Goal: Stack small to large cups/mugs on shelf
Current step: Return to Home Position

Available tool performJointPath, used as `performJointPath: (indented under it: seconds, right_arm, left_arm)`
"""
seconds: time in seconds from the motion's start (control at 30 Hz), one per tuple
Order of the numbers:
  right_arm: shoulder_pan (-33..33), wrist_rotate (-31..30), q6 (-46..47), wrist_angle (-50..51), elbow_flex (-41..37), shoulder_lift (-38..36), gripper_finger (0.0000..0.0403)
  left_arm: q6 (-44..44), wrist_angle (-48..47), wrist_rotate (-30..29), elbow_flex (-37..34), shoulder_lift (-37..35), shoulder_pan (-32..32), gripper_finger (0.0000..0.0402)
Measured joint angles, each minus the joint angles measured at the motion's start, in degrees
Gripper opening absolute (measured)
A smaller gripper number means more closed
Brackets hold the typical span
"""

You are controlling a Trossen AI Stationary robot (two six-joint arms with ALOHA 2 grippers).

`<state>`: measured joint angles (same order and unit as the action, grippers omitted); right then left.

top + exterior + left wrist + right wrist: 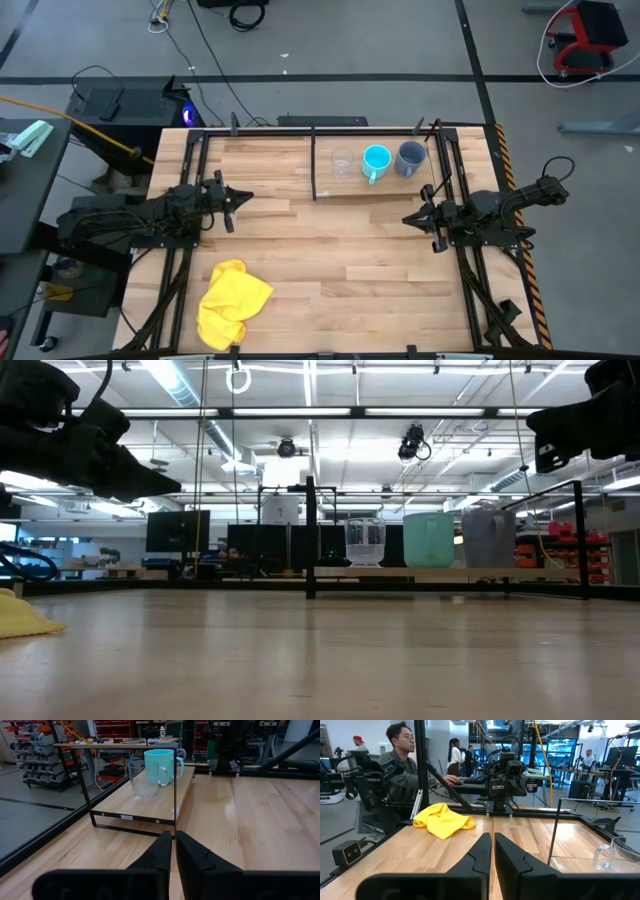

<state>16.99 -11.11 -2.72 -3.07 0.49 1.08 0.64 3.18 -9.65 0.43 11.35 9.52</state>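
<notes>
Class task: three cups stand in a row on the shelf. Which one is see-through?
The clear glass cup at one end of the row, beside the cyan mug; that mug and the grey-blue mug at the other end are opaque.

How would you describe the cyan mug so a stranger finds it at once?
At the far edge of the wooden table stands a low shelf. The cyan mug stands there between a clear glass cup and a grey-blue mug; only it is brightly coloured.

— What sort of place is this?
— A robotics lab; long fluorescent ceiling strip lights (300, 412); stacked grey plastic parts bins (40, 755); coiled black cables (245, 14) on grey concrete floor (380, 50); a seated person in a grey jacket (400, 767); dark flat monitors (624, 756).
</notes>
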Motion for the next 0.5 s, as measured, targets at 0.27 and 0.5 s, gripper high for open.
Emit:
performJointPath:
  seconds: [0.27, 0.5]
  right_arm:
    - [0.00, 0.00, 0.00, 0.00, 0.00, 0.00, 0.0029]
    - [0.01, 0.00, 0.00, 0.00, 0.00, 0.00, 0.0029]
  left_arm:
    - [-0.01, 0.00, 0.00, 0.00, 0.00, 0.02, 0.0026]
    - [0.00, 0.00, 0.00, 0.00, -0.01, 0.01, 0.0036]
